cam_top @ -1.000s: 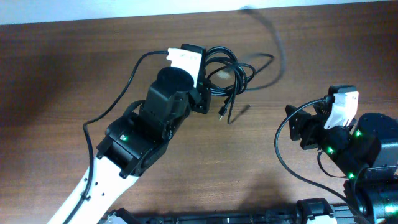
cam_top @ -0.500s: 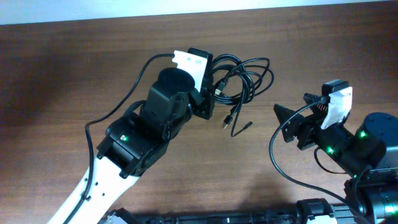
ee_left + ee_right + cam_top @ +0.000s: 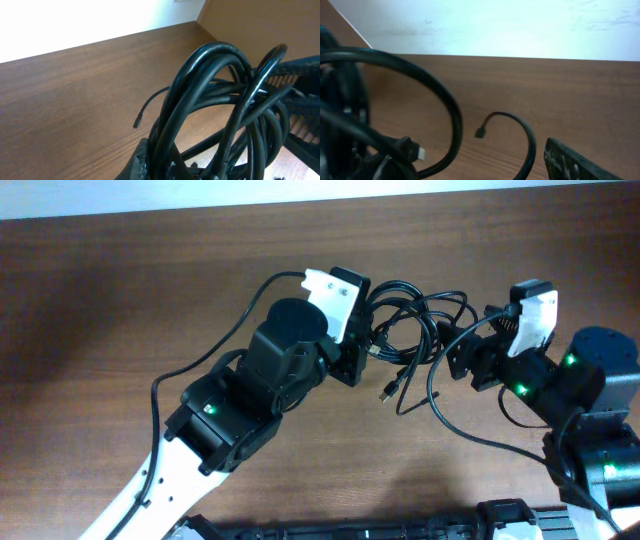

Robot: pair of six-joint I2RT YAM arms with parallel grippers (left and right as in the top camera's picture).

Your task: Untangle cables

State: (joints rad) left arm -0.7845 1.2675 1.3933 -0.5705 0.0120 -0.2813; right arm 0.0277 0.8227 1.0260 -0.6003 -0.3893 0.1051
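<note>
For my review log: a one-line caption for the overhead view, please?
Left gripper shut on a tangled bundle of black cables over the wooden table, right gripper close beside the loops.

The left gripper [image 3: 362, 340] carried the cables [image 3: 415, 315] toward 4 o'clock; the right gripper [image 3: 460, 358] swung toward 10 o'clock, beside them.

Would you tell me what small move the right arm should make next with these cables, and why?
Probably ease the right gripper forward onto the nearest loop of the cables and close. Its jaws stand open just beside them, and the left gripper holds them clamped, so a second grip would let the arms pull apart.
</note>
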